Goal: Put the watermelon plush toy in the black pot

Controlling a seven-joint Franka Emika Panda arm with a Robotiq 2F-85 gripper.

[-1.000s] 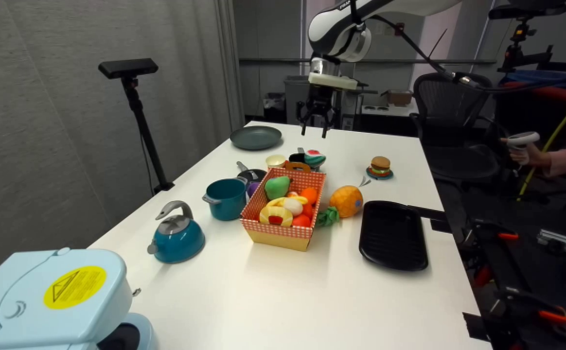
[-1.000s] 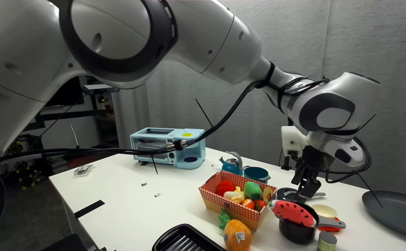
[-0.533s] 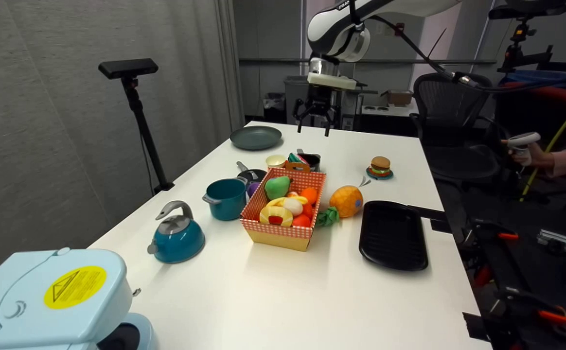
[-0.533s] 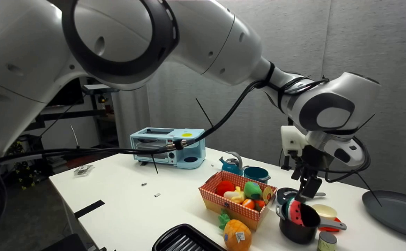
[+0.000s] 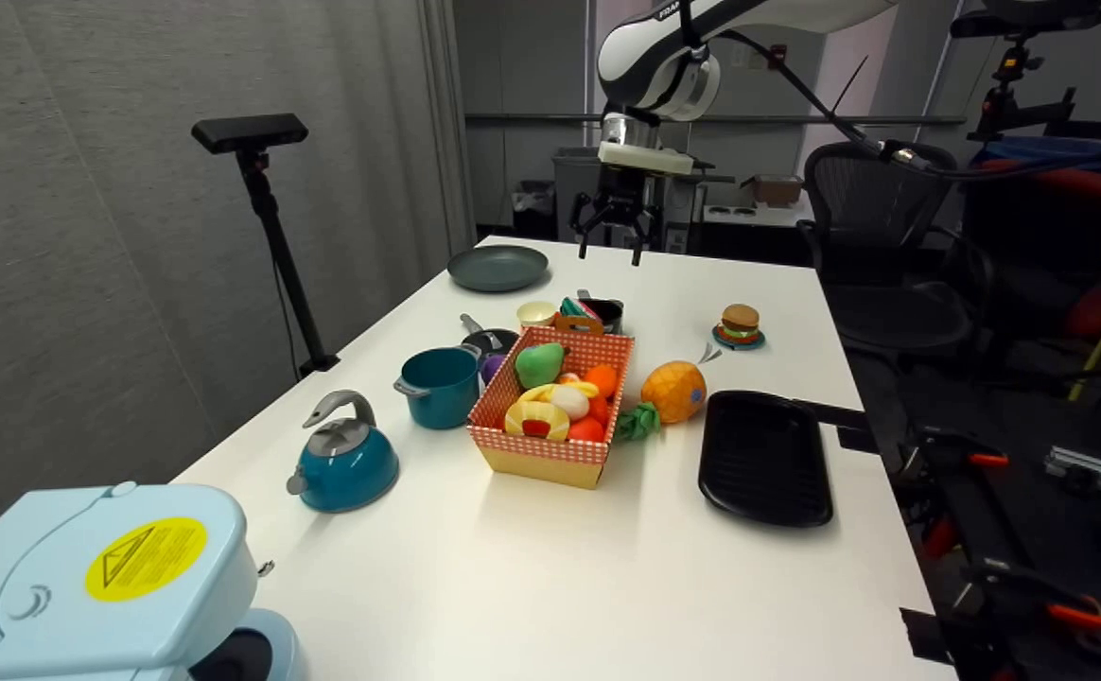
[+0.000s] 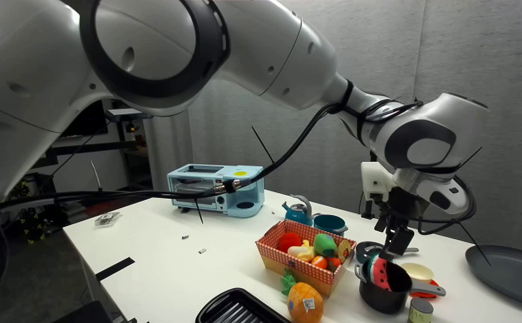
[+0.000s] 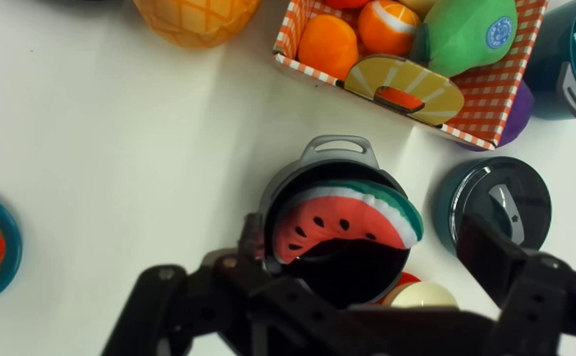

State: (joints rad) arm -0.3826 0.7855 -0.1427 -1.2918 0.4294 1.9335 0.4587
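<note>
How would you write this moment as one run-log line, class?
watermelon plush toy: inside black pot | gripper: open, above them | placement: looks complete

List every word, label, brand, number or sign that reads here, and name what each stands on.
"FRAN", rest of the word not visible: on the robot arm.
Warning triangle, its small print too blurred to read: on the yellow sticker of the light blue appliance.
Round blue label, too blurred: on the green plush.
White tag, too small: on the pineapple plush.
Lettering, cut by the picture's edge, unclear: on the can.
</note>
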